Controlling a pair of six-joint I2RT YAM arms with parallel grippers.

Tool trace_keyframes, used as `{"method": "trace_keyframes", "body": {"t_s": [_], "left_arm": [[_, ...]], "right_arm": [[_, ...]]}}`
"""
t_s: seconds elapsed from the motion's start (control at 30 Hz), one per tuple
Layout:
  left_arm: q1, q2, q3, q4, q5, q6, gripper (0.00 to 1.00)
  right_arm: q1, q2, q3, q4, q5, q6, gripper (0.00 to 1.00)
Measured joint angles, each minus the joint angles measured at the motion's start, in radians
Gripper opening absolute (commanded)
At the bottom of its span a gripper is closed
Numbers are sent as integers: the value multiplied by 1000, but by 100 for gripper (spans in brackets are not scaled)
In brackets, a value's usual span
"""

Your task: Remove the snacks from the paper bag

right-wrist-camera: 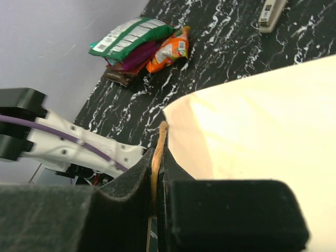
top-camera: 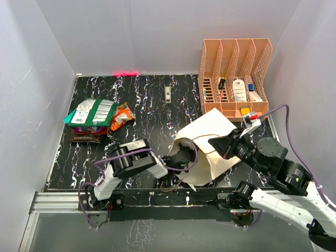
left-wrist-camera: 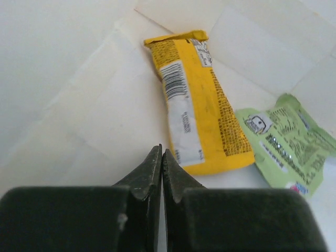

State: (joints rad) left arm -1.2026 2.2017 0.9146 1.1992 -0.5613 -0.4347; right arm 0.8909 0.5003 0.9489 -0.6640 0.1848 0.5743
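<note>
Since the yellow packet, flat inside the paper bag, looks light, crinkly and slick, pinch its near end; your left pincer sits closed and empty beside it, your right pincer clamps the cord handle.

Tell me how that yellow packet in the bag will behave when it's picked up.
The yellow packet looks flat and thin, so probably light and floppy, likely drooping from a pinch at one end. Its smooth wrapper may be slippery. It lies flat on the paper bag, so the left pincer may slide it before catching an edge.
</note>
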Motion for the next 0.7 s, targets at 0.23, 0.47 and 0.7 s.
{"method": "trace_keyframes", "body": {"t_s": [0.23, 0.47, 0.7], "left_arm": [[-25, -248, -183, -44, 72, 8, 0], [-71, -323, -225, -54, 135, -12, 2], [-122, -235, -172, -21, 71, 0, 27]], "right_arm": [[0, -89, -53, -130, 37, 57, 7], [0, -134, -58, -185, 80, 92, 7], [0, -76, -58, -170, 72, 95, 7]]}}
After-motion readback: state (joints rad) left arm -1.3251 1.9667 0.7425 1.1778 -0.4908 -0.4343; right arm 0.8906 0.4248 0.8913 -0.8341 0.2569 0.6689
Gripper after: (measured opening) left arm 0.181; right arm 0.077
